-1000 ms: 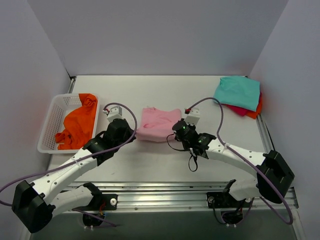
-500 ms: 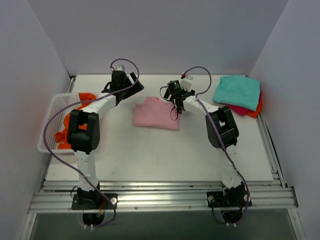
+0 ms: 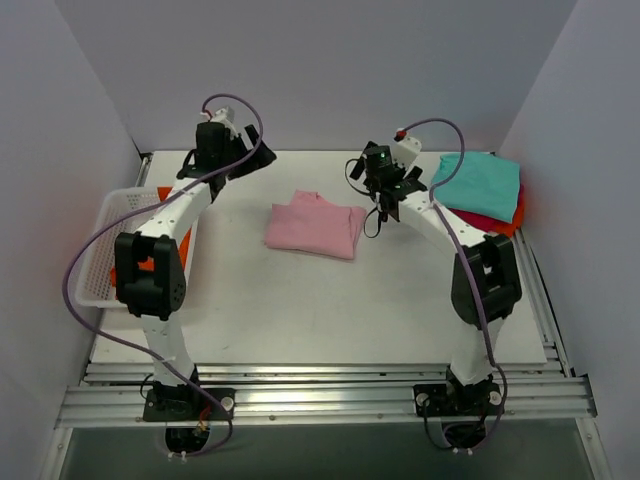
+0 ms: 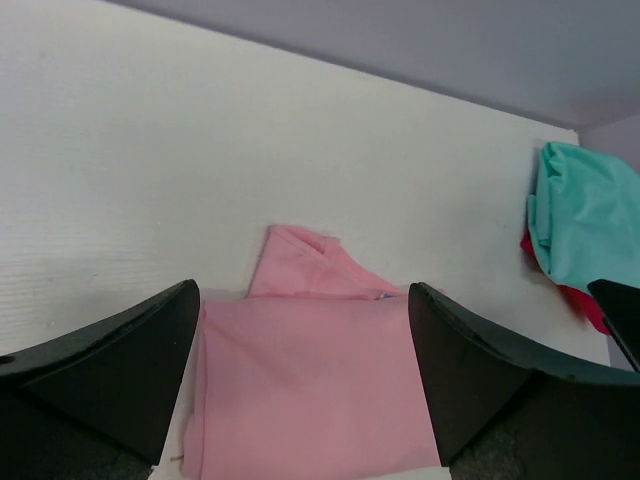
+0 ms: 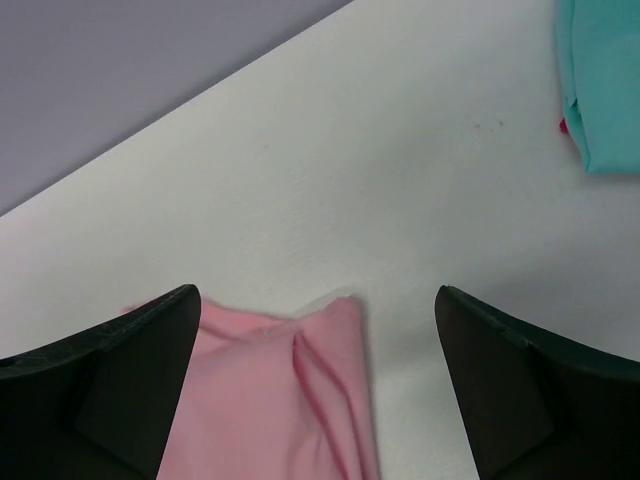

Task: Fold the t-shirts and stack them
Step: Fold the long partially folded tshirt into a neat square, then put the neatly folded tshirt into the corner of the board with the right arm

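A light pink t-shirt (image 3: 315, 225) lies folded mid-table, flat and free of both grippers. My left gripper (image 3: 258, 158) hovers open above the table behind its left end; in the left wrist view the pink t-shirt (image 4: 310, 370) shows below the open left gripper (image 4: 303, 290). My right gripper (image 3: 383, 200) hangs open just off the shirt's back right corner, and the pink t-shirt (image 5: 280, 400) again lies under the open right gripper (image 5: 317, 290). A folded teal t-shirt (image 3: 478, 185) rests on a red t-shirt (image 3: 492, 224) at the back right. The orange t-shirt (image 3: 184, 243) sits in the basket, mostly behind the left arm.
The white mesh basket (image 3: 95, 272) stands along the left edge of the table. Grey walls close in the back and both sides. The teal t-shirt (image 4: 585, 220) and red t-shirt (image 4: 592, 308) stack lies close to the right wall.
Both grippers were shut at the pink shirt's near edge; they carried it toward the back, opened and let go. The shirt now lies folded and both arms are stretched to the rear.
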Robot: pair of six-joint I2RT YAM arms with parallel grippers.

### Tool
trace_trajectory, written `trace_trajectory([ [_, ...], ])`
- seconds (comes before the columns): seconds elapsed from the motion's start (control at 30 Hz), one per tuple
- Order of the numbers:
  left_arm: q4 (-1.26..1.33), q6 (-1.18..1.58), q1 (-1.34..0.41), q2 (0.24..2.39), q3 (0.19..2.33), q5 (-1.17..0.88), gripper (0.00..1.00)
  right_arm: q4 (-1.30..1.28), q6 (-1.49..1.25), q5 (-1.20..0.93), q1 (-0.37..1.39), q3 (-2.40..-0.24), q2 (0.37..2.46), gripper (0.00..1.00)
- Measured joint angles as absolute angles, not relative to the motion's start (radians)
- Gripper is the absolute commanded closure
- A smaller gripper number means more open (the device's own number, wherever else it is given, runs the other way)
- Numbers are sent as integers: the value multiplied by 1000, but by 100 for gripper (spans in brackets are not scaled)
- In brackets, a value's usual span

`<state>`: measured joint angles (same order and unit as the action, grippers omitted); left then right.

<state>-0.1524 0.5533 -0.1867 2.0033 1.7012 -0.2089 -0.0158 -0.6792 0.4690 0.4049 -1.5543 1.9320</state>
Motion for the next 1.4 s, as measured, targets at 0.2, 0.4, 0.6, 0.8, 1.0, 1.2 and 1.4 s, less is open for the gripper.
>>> trace_trajectory([
  [0.2,-32,518,-187,1803,1556,-210,6,135,-695,382,459,-1276,1732,0],
  [0.4,69,537,-187,1852,1411,-242,6,183,-707,304,462,-1175,1765,0],
  [0.6,69,565,-187,1955,1372,-265,6,250,-717,262,472,-1092,1821,0],
  [0.8,111,578,-187,1961,1372,-275,6,347,-733,233,479,-1079,1928,0],
  [1.0,141,583,-187,1983,1372,-283,6,467,-739,216,480,-1082,1972,0],
  [1.2,143,583,-187,2023,1372,-289,6,581,-751,205,491,-1126,2042,18],
  [1.4,146,583,-187,2043,1372,-296,6,670,-783,134,499,-1151,2127,100],
])
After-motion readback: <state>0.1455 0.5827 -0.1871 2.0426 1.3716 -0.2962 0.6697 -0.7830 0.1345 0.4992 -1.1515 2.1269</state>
